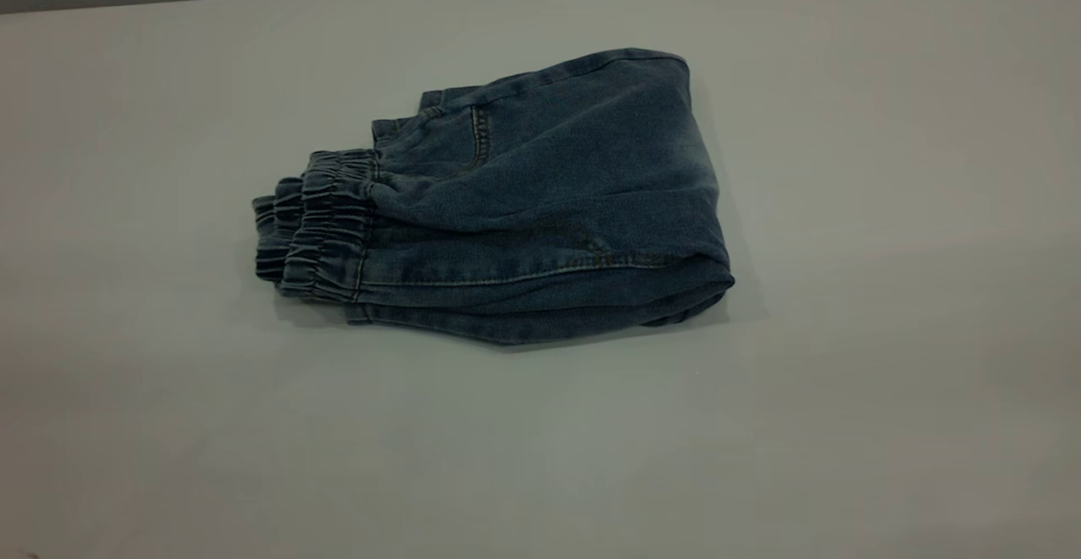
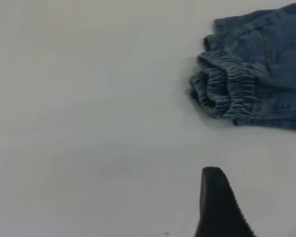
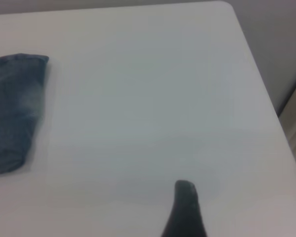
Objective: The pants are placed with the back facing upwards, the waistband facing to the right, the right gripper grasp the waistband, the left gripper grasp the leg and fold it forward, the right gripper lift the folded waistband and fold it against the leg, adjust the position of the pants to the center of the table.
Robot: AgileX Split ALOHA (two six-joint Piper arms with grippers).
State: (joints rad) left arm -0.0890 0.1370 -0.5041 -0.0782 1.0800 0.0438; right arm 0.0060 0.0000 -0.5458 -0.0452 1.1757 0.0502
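One folded pants (image 1: 540, 204) bundle lengthwise across table (image 1: 844, 415), waistband leftward; hands' openness unclear.

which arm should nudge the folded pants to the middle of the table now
Probably the left. The left gripper hovers back from the pants, on the side of their elastic waistband end; the right gripper sits farther off over bare table.

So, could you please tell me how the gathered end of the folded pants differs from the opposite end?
On the pants, the elastic waistband end is ruffled and ribbed, while the folded end is smooth and rounded. At the waistband end several stacked layers show separately and stagger outward; the folded end closes into one continuous edge. A pocket seam lies nearer the waistband end than the folded end. Both are blue denim resting flat on the white table, clear of either gripper.
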